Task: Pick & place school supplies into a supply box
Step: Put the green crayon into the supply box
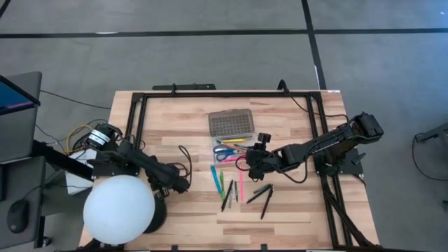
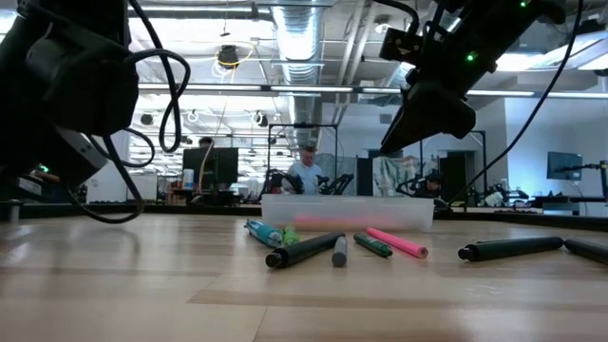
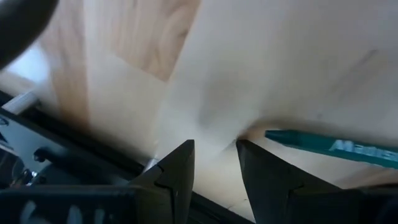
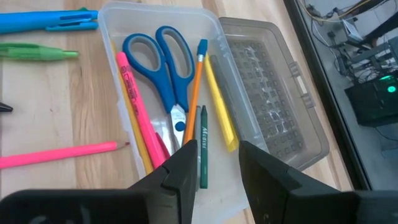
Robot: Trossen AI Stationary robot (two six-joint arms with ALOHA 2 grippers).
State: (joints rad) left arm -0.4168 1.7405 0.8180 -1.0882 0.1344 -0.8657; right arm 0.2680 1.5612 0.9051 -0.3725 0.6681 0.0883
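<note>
High view: right arm reaches leftward, its empty, parted tool (image 1: 246,162) just at 3 o'clock of the clear rectangular plastic supply box (image 1: 225,151) holding blue-handled scissors (image 4: 166,68); left tool (image 1: 183,185) parted, moving.

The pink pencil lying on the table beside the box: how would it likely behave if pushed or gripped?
The pink pencil looks thin and round, so a sideways nudge would probably roll it across the bare wooden table. It looks straight and rigid, so probably stiff and light. Lying flat, it leaves little height for fingers; the right gripper, open over the supply box, might slip.
</note>
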